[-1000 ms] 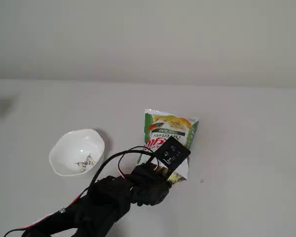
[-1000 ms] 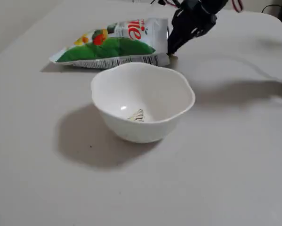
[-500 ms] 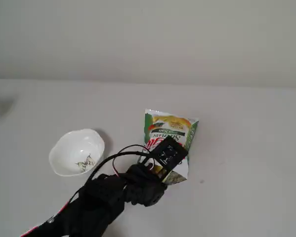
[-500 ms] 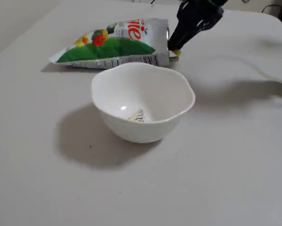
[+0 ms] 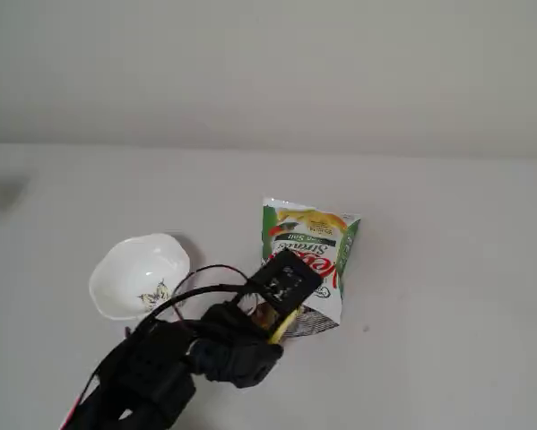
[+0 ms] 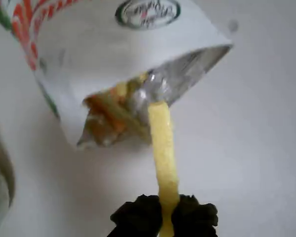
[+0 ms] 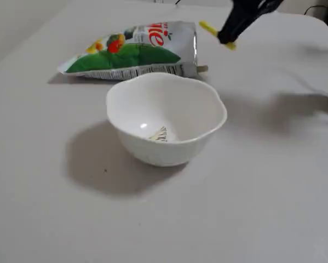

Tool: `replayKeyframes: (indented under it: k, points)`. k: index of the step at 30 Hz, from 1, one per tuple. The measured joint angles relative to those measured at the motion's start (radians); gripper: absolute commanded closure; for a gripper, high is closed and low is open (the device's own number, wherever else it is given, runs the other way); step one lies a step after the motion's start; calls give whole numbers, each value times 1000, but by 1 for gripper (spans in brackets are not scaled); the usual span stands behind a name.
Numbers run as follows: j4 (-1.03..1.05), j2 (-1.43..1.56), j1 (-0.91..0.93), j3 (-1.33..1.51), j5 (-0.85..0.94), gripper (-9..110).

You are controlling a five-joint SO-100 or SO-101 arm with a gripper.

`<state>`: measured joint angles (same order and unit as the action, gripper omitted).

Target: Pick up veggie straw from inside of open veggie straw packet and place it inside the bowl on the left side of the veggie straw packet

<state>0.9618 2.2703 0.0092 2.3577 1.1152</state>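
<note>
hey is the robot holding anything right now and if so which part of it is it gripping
Yes. The end effector is shut on a yellow veggie straw, pinched near its lower end in the wrist view; its far end is still at the packet mouth.

1. In a fixed view, the small white wavy-rimmed ceramic bowl (image 5: 138, 276) stands left of the white-and-green foil snack packet (image 5: 308, 260), with bare table (image 5: 447, 269) between them.
2. The bowl's mouth is open and unobstructed (image 7: 166, 118).
3. Broad bare table lies right of the packet.
</note>
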Motion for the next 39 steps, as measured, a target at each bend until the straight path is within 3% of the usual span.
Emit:
replayKeyframes:
  k: [10, 19, 29, 39]
  points:
    - [287, 284, -132, 2, -55, 101]
    - [330, 426, -328, -28, -189, 101]
    - [143, 161, -574, -204, -351, 101]
    - [-55, -233, -655, -382, -383, 101]
